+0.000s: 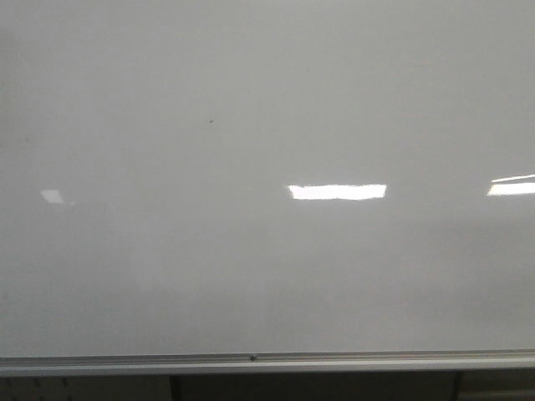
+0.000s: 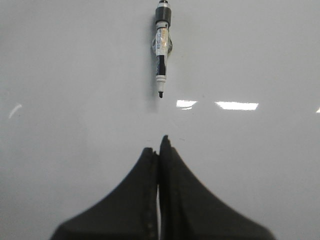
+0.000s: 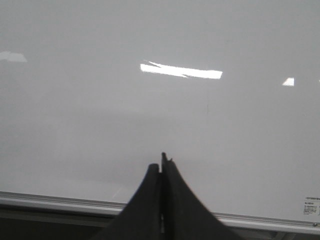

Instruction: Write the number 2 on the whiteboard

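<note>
The whiteboard (image 1: 267, 251) fills the front view, pale grey and glossy, with a silver rail (image 1: 267, 363) along its bottom. No number 2 shows on it; only a tiny dark speck (image 1: 211, 121). No gripper appears in the front view. In the left wrist view a marker (image 2: 161, 47) hangs on the whiteboard (image 2: 75, 100), tip pointing down, some way beyond my left gripper (image 2: 160, 145), which is shut and empty. In the right wrist view my right gripper (image 3: 162, 162) is shut and empty in front of the whiteboard (image 3: 150, 115), just above its rail (image 3: 60, 202).
Bright rectangular light reflections (image 1: 337, 191) lie across the board. A small label (image 3: 311, 205) sits at the board's lower corner in the right wrist view. Dark space with supports (image 1: 175, 387) lies under the rail.
</note>
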Available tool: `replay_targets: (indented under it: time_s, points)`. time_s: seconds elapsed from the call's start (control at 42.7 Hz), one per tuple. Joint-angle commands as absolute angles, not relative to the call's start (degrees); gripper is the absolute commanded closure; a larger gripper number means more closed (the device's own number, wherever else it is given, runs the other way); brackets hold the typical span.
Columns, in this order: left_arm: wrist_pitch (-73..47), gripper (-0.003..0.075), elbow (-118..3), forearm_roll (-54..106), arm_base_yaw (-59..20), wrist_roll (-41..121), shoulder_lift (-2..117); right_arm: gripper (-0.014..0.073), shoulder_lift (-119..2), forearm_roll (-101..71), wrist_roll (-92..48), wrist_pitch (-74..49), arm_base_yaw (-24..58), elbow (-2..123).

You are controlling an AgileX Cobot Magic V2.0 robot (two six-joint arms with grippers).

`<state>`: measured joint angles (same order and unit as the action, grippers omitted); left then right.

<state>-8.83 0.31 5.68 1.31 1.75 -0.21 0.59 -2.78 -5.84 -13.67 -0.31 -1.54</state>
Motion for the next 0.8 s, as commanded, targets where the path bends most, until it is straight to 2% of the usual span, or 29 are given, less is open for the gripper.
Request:
replay_targets:
  time_s: [0.0,0.281,0.562,0.773]
  points:
    - [-4.08,0.074,1.64,6.09,1.33,1.93,-1.26,0.0656,1.47,-2.89,-6.49,-8.6,-0.68,-1.61]
    - [-4.08,0.074,1.64,6.09,1.33,1.93,-1.26,0.0656,1.47,-3.17,-6.49,-8.23,-0.68,-1.61]
    - [-3.37,0.074,1.64,6.09,1.33,1.93,-1.26,0.0656,1.47,-5.04,-6.49,-2.26,-0.68,-1.23]
    - [7.99,0.0739,1.24,6.09,1.33,1.93,-1.26,0.0656,1.47,-5.85,-6.43,-4.66,-0.68,5.33]
